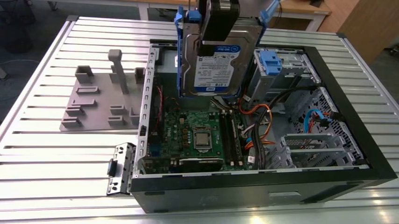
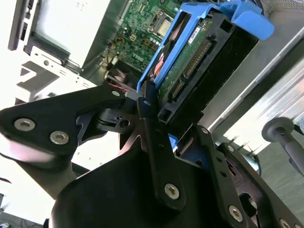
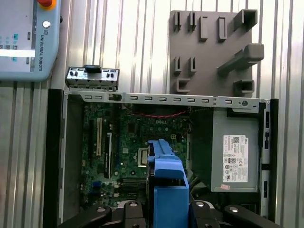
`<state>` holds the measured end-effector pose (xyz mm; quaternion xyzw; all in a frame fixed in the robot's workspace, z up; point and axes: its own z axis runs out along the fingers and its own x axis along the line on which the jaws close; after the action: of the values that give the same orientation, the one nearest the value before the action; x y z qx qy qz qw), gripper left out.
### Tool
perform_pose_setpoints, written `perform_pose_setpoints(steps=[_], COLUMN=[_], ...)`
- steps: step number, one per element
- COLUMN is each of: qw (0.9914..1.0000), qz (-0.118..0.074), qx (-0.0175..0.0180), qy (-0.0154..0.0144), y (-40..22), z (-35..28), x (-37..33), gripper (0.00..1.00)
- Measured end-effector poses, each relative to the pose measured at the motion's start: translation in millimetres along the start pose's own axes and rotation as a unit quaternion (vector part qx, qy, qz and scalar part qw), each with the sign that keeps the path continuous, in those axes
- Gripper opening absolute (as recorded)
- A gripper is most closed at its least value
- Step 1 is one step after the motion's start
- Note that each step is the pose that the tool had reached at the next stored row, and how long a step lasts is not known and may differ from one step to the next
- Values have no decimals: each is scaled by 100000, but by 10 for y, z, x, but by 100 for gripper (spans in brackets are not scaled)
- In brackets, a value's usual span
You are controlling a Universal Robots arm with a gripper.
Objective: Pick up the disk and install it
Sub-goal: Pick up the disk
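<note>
- Disk (image 1: 218, 67) — picked up, upright, clamped in the gripper (image 1: 215, 37), upper centre of the exterior view.
- Hangs over the open case (image 1: 249, 193) — not yet seated; install left.

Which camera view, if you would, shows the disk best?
The exterior view: the disk shows its labelled face, upright above the computer case. The second wrist view shows its connector side; the first wrist view, its blue carrier's edge.

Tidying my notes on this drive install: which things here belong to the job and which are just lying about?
Job: disk, held above the open computer case; gripper clamping it.
Lying about: grey fixture plate; teach pendant; loose port panel beside the case.
</note>
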<state>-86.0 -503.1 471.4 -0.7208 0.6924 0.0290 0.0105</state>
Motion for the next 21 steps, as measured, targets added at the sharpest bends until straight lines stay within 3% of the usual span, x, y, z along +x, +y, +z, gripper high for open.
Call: perform_pose_setpoints(steps=[10, 21], qw=[100000, 100000], qz=[-4, -4], qx=[-1, 2], qy=[-51, -53], y=[13, 17], z=[-9, -18], x=[336, 655], gripper=[36, 36])
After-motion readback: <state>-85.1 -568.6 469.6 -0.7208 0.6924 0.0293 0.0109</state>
